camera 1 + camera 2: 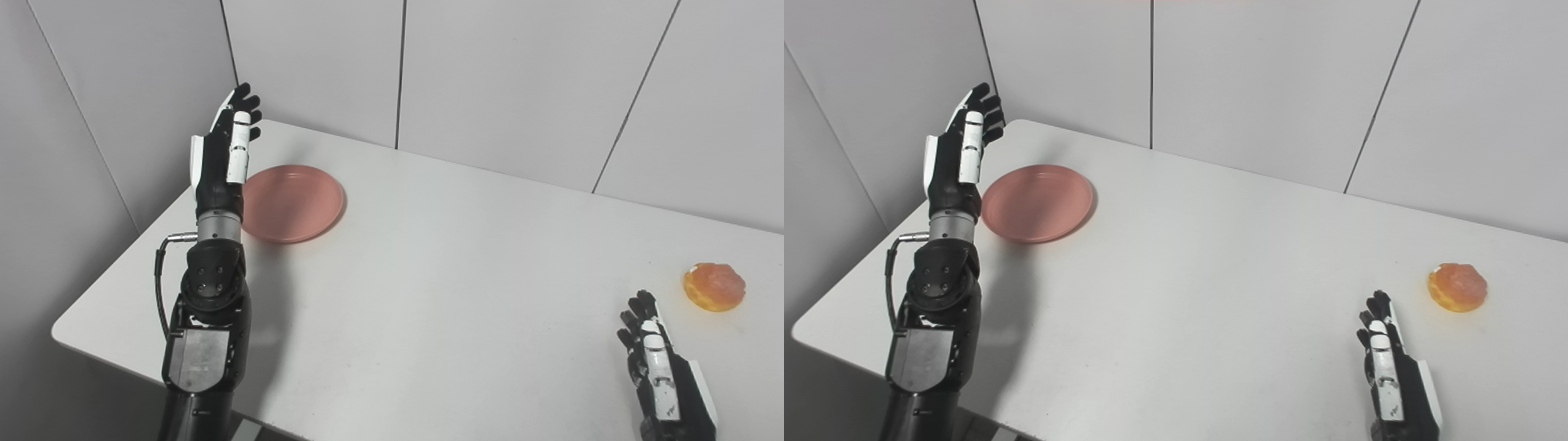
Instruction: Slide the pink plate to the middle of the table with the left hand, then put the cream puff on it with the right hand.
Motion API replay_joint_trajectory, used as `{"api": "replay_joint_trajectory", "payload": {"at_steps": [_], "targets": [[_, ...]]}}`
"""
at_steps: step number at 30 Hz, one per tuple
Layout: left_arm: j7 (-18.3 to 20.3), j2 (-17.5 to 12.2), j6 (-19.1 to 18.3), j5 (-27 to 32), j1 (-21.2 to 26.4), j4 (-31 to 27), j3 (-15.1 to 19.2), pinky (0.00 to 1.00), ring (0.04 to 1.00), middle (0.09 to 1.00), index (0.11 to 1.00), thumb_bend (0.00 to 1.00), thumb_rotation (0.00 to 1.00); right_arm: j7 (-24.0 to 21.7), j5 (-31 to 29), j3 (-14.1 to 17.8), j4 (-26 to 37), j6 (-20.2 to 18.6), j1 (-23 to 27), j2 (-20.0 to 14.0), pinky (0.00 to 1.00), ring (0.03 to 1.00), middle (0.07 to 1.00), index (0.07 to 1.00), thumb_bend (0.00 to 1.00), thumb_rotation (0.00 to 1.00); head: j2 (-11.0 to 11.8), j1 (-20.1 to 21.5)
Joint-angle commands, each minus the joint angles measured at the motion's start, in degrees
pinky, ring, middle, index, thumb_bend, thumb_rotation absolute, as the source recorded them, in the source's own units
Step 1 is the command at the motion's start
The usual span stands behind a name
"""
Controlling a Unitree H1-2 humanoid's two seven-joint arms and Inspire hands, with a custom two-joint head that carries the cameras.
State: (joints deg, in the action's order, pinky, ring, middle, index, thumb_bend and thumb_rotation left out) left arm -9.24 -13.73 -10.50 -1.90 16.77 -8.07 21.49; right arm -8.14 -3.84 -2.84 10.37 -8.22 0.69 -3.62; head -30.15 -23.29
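Right hand [658, 361], fingers straight and together, empty, cut off at bottom, near glazed orange cream puff [714, 286]; left hand [228, 147] likewise straight-fingered, overlaps round pink plate's [294, 202] left rim.

Bare white table [441, 275] fills the frame's middle, with only the pink plate [294, 202] upper left and cream puff [714, 286] far right.

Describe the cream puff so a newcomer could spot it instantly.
Start at the white table and follow it to its right end. Just beyond the right hand, untouched, lies the cream puff: a small, round, golden-orange lump, unlike the flat pink plate at the far left.
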Motion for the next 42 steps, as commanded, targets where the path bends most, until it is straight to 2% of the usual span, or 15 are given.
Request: {"api": "replay_joint_trajectory", "payload": {"at_steps": [1,15,22,37,42], "targets": [[-0.4,-2.1,1.6,1.1,3.0,-0.4,1.1,0.84,0.868,0.884,0.87,0.41,1.0,-0.1,-0.5,0.2,1.7,1.0,1.5,-0.1,1.0,1.0,1.0,1.0,0.08,1.0,-0.1,0.0],[-0.2,-5.2,3.7,5.3,3.3,5.3,4.0,0.87,0.889,0.9,0.888,0.42,1.0,-0.4,-1.1,0.4,1.4,1.4,1.6,-0.4,1.0,1.0,1.0,1.0,0.08,1.0,-0.2,-0.1],[-0.2,-5.8,2.9,7.3,3.1,6.8,5.1,0.87,0.892,0.9,0.886,0.43,1.0,-0.4,-0.9,0.3,1.7,0.7,1.6,-0.6,1.0,1.0,1.0,1.0,0.09,1.0,-0.3,-0.2],[0.2,-6.9,3.4,11.0,3.3,12.1,6.1,0.85,0.897,0.9,0.886,0.38,1.0,-0.1,-0.5,0.4,1.6,1.0,1.6,-0.7,1.0,1.0,1.0,1.0,0.11,1.0,-0.6,-0.1],[1.4,-7.6,4.4,12.4,3.3,14.8,5.5,0.89,0.922,0.932,0.916,0.38,1.0,-0.2,-0.7,0.4,1.7,0.9,1.6,-0.7,1.0,1.0,1.0,1.0,0.11,1.0,-0.6,-0.1]]}}
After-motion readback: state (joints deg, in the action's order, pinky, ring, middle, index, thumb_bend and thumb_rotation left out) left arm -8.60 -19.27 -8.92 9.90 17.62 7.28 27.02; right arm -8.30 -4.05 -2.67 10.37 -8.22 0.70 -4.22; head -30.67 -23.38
